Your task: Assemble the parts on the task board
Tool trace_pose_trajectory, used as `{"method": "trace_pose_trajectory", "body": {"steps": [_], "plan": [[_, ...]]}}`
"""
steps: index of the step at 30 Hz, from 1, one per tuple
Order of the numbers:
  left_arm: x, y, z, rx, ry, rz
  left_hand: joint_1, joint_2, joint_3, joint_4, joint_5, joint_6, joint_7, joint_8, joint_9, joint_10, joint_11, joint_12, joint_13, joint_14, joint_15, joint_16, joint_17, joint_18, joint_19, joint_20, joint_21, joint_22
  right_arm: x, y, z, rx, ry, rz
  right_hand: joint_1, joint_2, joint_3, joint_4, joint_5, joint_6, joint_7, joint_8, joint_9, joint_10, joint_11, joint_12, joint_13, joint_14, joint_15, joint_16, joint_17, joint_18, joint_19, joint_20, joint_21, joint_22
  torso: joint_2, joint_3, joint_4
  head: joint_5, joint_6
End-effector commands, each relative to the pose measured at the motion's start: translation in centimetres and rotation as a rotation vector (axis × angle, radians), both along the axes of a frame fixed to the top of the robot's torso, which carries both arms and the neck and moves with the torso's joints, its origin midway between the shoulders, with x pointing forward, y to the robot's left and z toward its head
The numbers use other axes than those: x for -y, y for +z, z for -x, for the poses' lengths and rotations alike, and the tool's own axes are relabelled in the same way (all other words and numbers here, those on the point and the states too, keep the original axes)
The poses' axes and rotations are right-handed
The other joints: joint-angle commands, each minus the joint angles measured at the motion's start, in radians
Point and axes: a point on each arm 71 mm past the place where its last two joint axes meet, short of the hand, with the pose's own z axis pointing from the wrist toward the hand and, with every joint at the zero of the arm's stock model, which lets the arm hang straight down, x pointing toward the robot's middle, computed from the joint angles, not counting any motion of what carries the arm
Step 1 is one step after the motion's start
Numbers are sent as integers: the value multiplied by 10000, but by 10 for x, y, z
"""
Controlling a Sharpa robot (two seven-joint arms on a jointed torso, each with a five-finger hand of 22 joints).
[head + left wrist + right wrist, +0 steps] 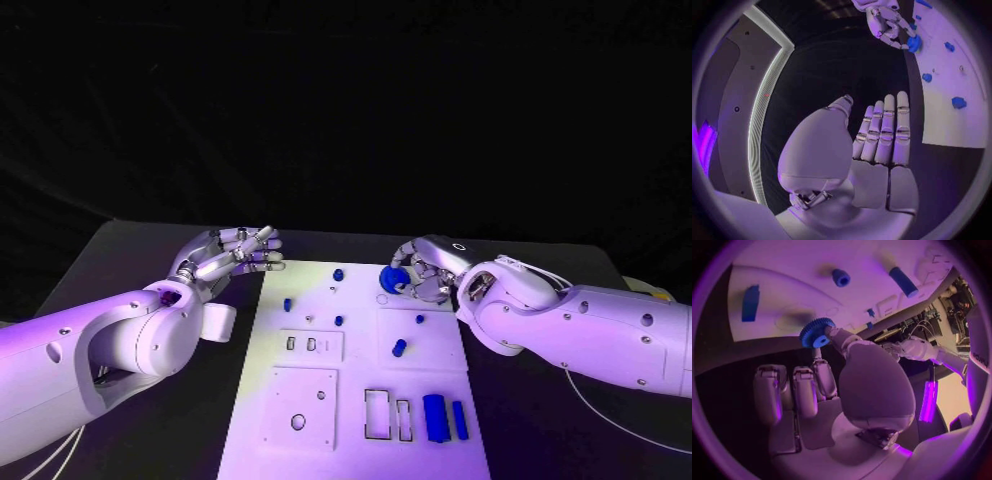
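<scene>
Black tabletop, white task board (361, 400): right hand (421, 268) pinches blue gear (816, 333); lower it squarely. Left hand (231, 255), fingers slightly apart, holds nothing.

1. Black table (144, 245): dark flat surface bearing the work area, its far edge visible against the backdrop.
2. Black backdrop (346, 110): unlit, featureless ground behind and above the table.

Hidden and cut-off bits

Right hand (421, 268) covers part of the gear (391, 280); the board (433, 455) runs off the head view's bottom edge.
</scene>
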Motion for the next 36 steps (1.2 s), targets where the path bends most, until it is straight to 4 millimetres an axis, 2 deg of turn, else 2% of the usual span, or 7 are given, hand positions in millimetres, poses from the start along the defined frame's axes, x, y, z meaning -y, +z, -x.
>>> {"method": "trace_pose_trajectory", "body": {"steps": [1,9,11,13,19,23,36], "plan": [[3,1,0,64,-138,82,38,-23,15,-17,-23,-59,-24,-36,-12,-65,29,-64,-12,-60,-20,-33,14,122,0,34,-26,-15,-10,12,4,1079,178,89,-67,105,72,11,-52,172,-90,46,71,92,8,64,227,958,-86,36,2127,-108,331,-81,67,1692,14,-1,15,29,34],[4,1,0,63,-173,112,38,-23,15,-17,-23,-59,-24,-36,-12,-65,29,-64,-12,-60,-20,-33,14,122,0,34,-26,-15,-43,19,10,1265,702,-56,-76,100,130,-2,-62,168,-91,37,65,112,3,80,249,955,-91,33,2116,-123,371,-87,107,1746,31,-6,23,135,27],[4,1,0,59,-178,135,38,-23,15,-17,-23,-59,-24,-36,-12,-65,29,-64,-12,-60,-20,-33,14,122,0,34,-26,-15,-51,19,10,1279,811,-96,-92,97,159,-3,-73,164,-90,29,61,120,5,86,257,955,-92,33,2115,-124,373,-89,109,1750,34,-12,23,194,42],[4,1,1,64,-186,157,47,4,31,-15,-19,-56,-21,-37,-11,-72,32,-58,-10,-67,-16,-46,27,123,7,36,-21,-15,-61,18,10,1276,955,-123,-95,100,181,-6,-75,162,-89,25,58,122,4,86,258,955,-93,32,2113,-125,375,-91,111,1753,39,-1,3,289,51],[5,2,1,83,-210,190,70,15,45,-25,-15,-45,-37,-32,-7,-73,26,-54,-9,-71,-16,-53,35,123,9,36,-20,-16,-80,12,10,1164,1247,-120,-111,93,204,-7,-92,154,-86,16,53,132,6,95,269,956,-93,34,2121,-128,383,-92,119,1765,39,-10,11,325,5],[5,2,1,89,-224,201,88,19,54,-31,-14,-37,-46,-28,-5,-71,21,-50,-7,-72,-18,-58,41,124,11,36,-18,-16,-90,5,9,1020,1387,-69,-124,90,223,-8,-104,148,-84,8,49,134,9,96,271,957,-92,35,2125,-127,380,-94,117,1762,43,12,-11,383,-14],[6,2,2,83,-272,220,99,20,59,-33,-15,-29,-51,-24,-3,-67,16,-46,-5,-72,-20,-61,47,124,12,36,-17,-16,-107,-11,5,627,1515,213,-175,70,259,-1,-121,129,-72,-13,39,127,17,87,262,949,-88,26,2086,-117,352,-94,89,1727,46,29,-8,456,-71]]}}
